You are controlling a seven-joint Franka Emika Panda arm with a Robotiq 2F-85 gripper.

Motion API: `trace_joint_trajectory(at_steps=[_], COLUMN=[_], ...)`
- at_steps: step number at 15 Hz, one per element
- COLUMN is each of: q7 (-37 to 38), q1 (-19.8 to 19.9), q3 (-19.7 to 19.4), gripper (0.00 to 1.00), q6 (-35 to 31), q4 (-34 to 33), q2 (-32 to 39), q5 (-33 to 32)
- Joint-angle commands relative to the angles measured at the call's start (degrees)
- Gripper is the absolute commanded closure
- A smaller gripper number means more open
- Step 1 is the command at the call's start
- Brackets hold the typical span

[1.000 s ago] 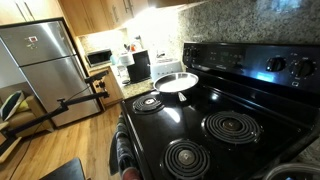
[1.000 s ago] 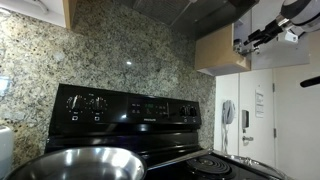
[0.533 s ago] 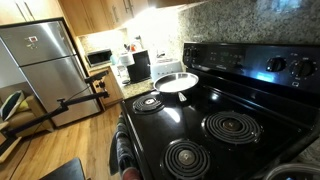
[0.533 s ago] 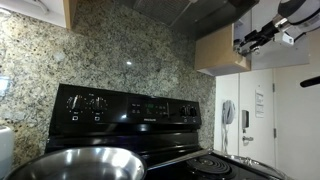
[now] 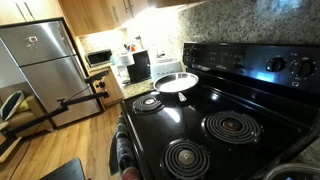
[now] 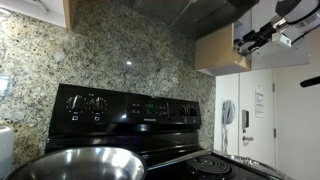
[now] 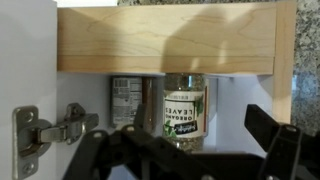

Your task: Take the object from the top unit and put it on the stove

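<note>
Gripper [image 7: 190,150] spread wide, empty; one oregano jar [image 7: 184,108], one other container [image 7: 125,100]; one stove [image 5: 196,118].

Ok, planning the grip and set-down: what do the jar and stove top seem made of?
Jar: clear glass or plastic, unclear which; the contents show through its upper part. Stove top: smooth glossy black, likely enameled metal; it shows sharp, mirror-like reflections.

One stove [image 5: 200,105], three burners [image 5: 232,126] showing, one pan [image 5: 176,81], one oregano jar [image 7: 184,110].
</note>
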State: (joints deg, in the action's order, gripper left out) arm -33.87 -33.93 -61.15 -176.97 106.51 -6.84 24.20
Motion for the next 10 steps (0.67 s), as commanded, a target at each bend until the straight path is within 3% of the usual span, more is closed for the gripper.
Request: trace_joint_trajectory(at_steps=[1,10], q7=[-3.80,-4.86], q1=[-5.94,-19.32], q3=[-4.99,-18.96], gripper=[0.00,0.00], q6=[-0.71,-3.42], q4=[-2.88,-5.47], q2=[0.67,0.89], q5=[5.11,7.62])
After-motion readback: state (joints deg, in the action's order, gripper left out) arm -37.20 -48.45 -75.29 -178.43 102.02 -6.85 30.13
